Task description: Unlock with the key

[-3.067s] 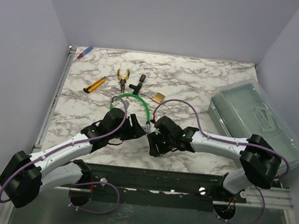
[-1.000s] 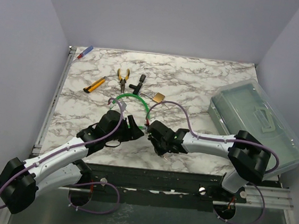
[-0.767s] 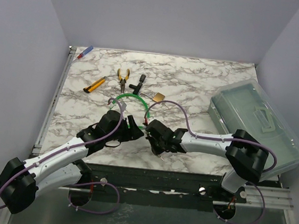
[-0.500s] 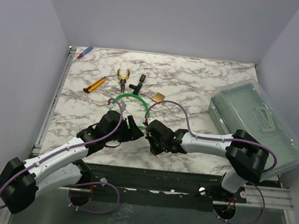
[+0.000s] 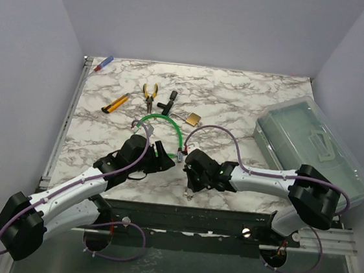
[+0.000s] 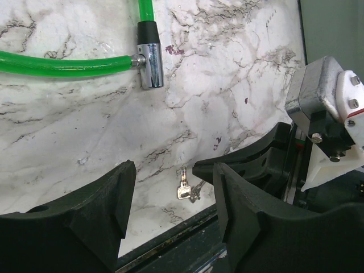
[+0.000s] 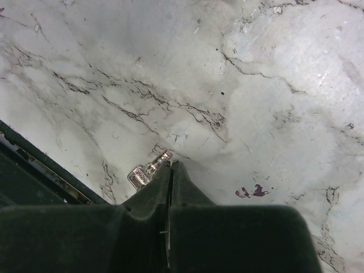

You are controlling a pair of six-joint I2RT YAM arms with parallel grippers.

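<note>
A small silver key (image 7: 149, 169) lies flat on the marble near the table's front edge, also visible in the left wrist view as the key (image 6: 183, 188). My right gripper (image 7: 170, 165) is shut, its tips on the table right beside the key; the key lies against the left finger's side, not between the fingers. The green cable lock (image 5: 164, 119) curves across the middle of the table, and its chrome lock head (image 6: 151, 65) rests on the marble. Just left of that head, my left gripper (image 6: 173, 168) hovers open and empty.
Orange-handled pliers (image 5: 149, 93), a yellow utility knife (image 5: 115, 103), a black tool (image 5: 167, 102) and a brass padlock (image 5: 193, 119) lie at the back. A clear plastic box (image 5: 314, 147) fills the right side. The dark front rail (image 5: 193, 216) runs just below the key.
My right gripper has closed fully and lowered a little, down next to the key. The left arm has held still over the last second.
</note>
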